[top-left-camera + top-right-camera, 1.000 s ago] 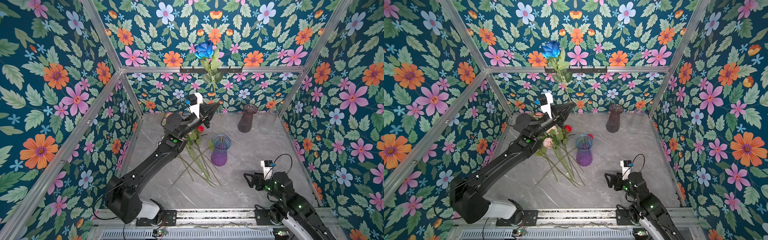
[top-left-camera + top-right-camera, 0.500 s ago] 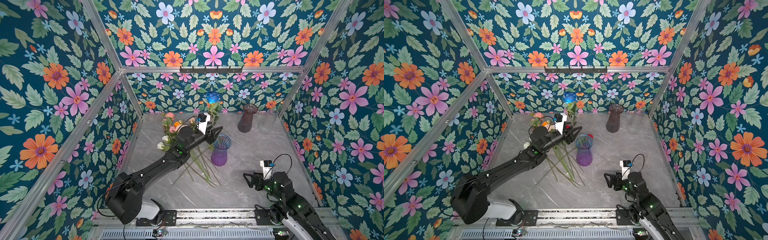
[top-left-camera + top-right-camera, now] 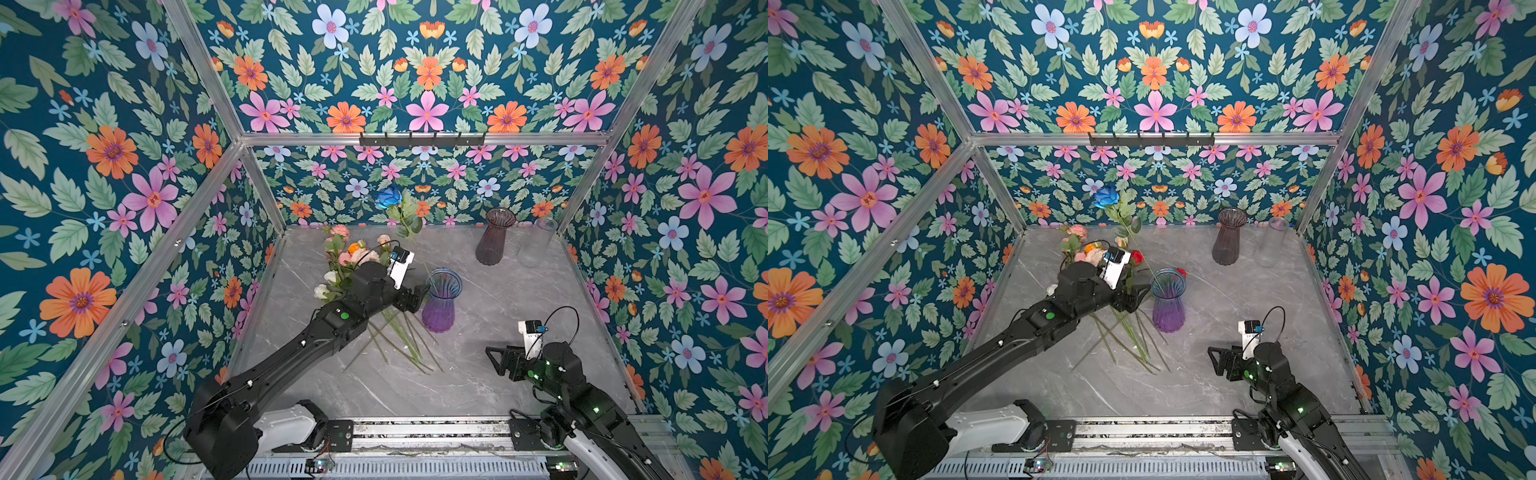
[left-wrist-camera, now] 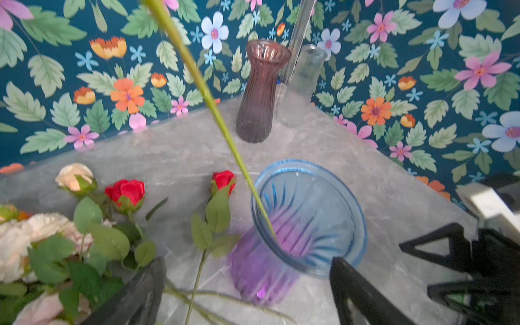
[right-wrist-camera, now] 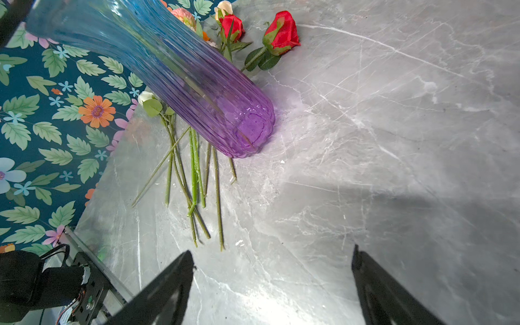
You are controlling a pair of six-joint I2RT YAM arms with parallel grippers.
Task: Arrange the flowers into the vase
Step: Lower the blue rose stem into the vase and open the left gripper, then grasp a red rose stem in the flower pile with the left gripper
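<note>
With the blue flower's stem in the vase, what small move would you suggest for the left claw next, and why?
Probably swing the open left claw from the vase toward the nearest red rose: the blue flower leans in the vase, free of the claw, while the other flowers lie on the table.

Glossy ribbed glass vase (image 3: 440,307), smooth marble-look table (image 3: 478,386), brushed metal frame (image 3: 291,139)
</note>
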